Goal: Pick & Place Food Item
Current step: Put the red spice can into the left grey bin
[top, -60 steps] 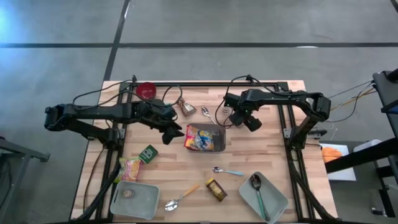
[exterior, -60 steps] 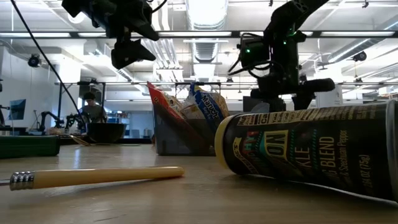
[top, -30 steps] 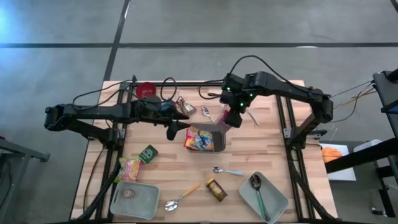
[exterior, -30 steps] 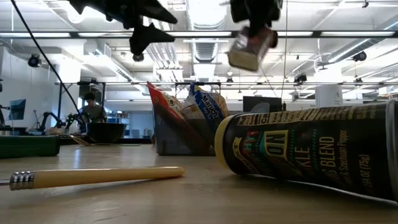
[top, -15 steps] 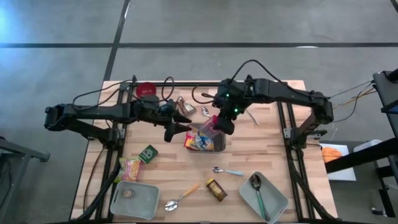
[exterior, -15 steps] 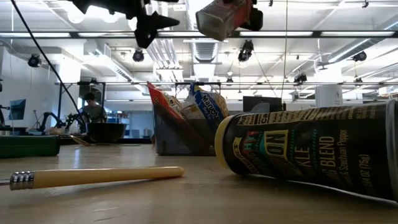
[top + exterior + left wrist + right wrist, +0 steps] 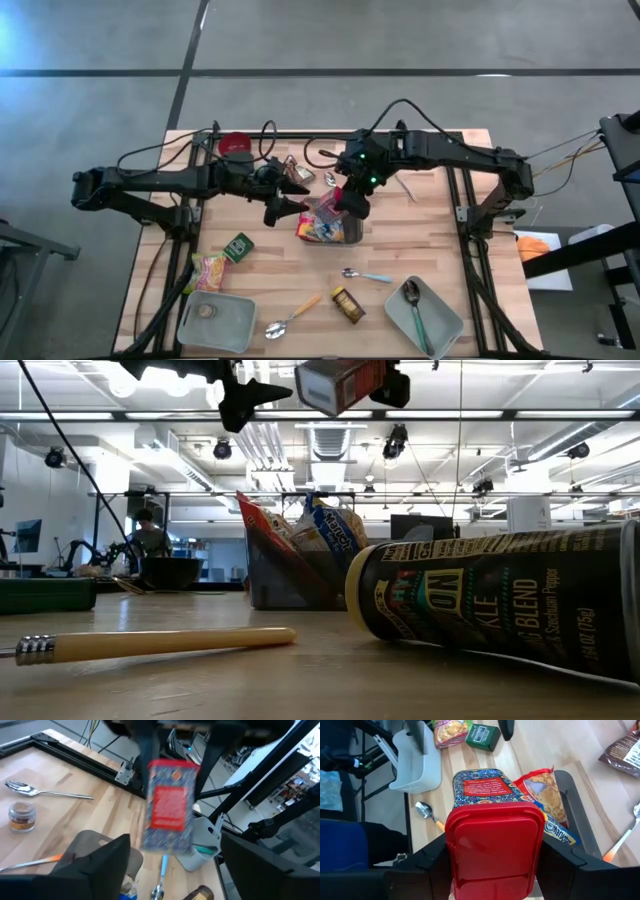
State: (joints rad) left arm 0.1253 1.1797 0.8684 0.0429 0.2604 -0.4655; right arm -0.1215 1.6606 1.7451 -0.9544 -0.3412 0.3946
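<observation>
The red-lidded tin (image 7: 492, 845) is clamped between the fingers of the right gripper (image 7: 352, 199) and is held in the air at the centre of the high view, just above the dark bin (image 7: 350, 228) already stuffed with snack bags (image 7: 320, 222). A second ago that gripper was further toward the upper right of the table, near the spoon lying there; since then the tin has been carried up and left across the frame — in the low view it has risen to the top edge, still just right of centre, well clear of the bags below.

The left gripper (image 7: 281, 205) is stationed just left of the bin, with nothing between its fingers; they are seen spread apart in the left wrist view, and a widening over the last second is indicated. It reads as being made ready — whether for a handover or simply to keep clear cannot be told.

For the task, transport looks still under way: the tin is held up between the grippers and has yet to go into the bin. The bin is crowded, so a tilted landing on the bags is the risk.
</observation>
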